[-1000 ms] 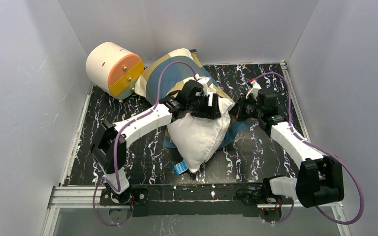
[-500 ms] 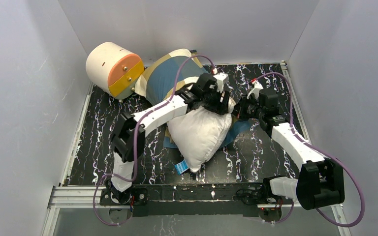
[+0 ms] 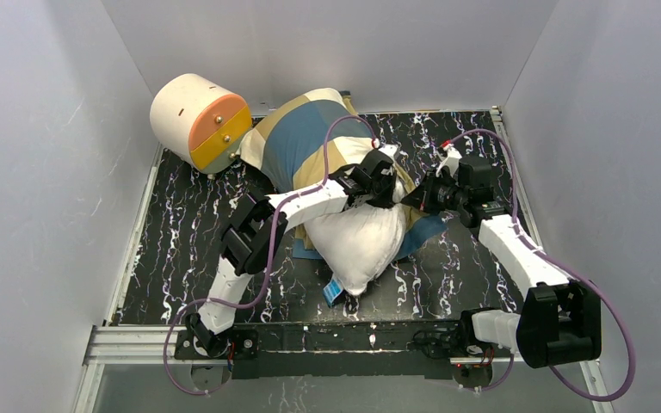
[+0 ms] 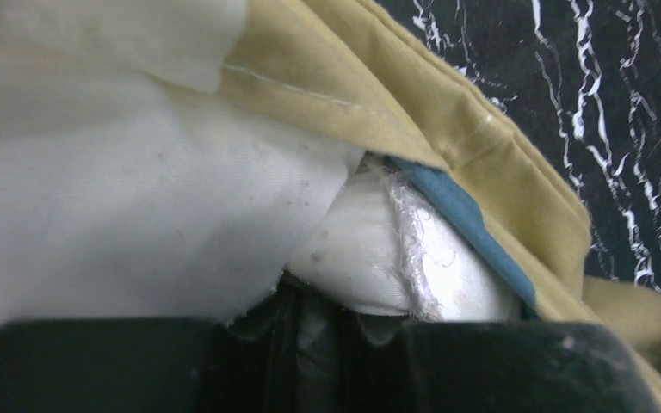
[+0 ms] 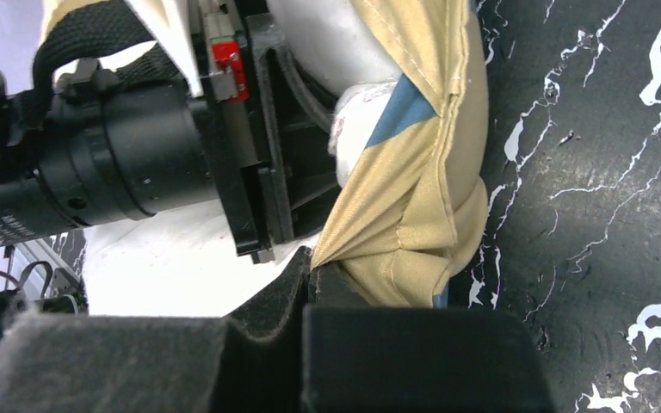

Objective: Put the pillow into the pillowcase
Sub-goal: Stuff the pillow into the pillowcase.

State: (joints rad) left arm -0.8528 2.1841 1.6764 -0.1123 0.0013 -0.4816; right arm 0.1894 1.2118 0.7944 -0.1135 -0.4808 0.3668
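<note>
Top view down from behind, wrist views close-up, seemingly sharing pillowcase (image 5: 413, 206)

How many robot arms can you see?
2. The left white-and-black robot arm reaches from the near left onto the plump white stuffed pillow; the right white-and-black robot arm comes from the near right to the blue-and-tan fabric pillowcase. None look hidden.

Lab booth: plain white walls (image 3: 43, 172) box in a marbled tabletop (image 3: 185, 219).

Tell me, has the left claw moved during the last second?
Yes. The left claw moved to the right, farther from the cream-and-orange cylinder, which stayed in place.
</note>
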